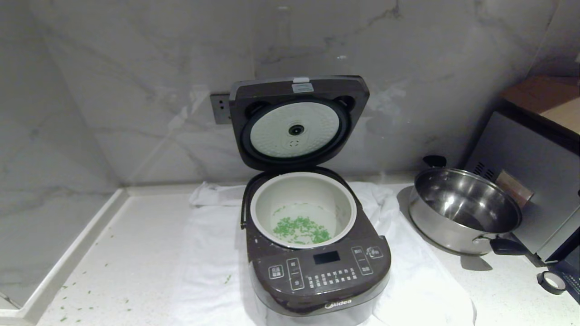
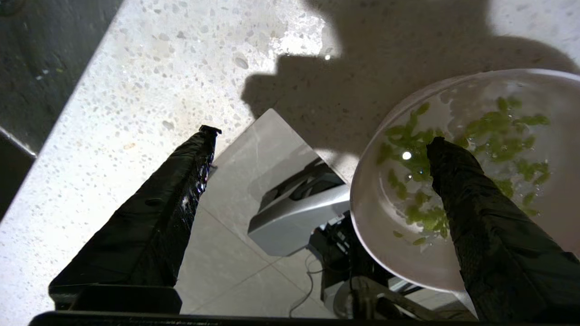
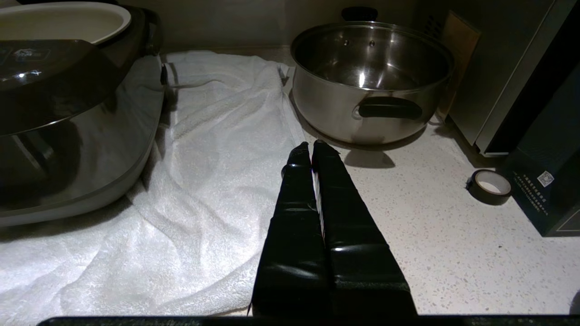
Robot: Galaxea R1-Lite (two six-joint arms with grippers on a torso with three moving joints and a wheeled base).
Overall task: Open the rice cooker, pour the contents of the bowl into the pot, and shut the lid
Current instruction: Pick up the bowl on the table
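The dark brown rice cooker [image 1: 317, 276] stands on a white towel with its lid [image 1: 297, 122] swung up against the wall. Green contents [image 1: 301, 230] lie in the pale pot [image 1: 263, 213]. The bowl [image 2: 378, 217] shows only in the left wrist view, at the counter's edge, and some green contents [image 2: 494, 131] cling inside it. My left gripper [image 2: 323, 136] is open wide. One of its fingers [image 2: 471, 199] hangs over the bowl's inside, the other [image 2: 181, 181] over the counter edge. My right gripper [image 3: 312, 147] is shut and empty, high over the towel's edge.
A shiny steel pan [image 1: 466, 213] sits right of the cooker, with a grey oven box [image 1: 534, 181] behind it and a tape roll [image 1: 553, 281] in front. The white towel [image 1: 208, 253] spreads under the cooker. Green bits [image 1: 72, 290] are scattered on the counter's left.
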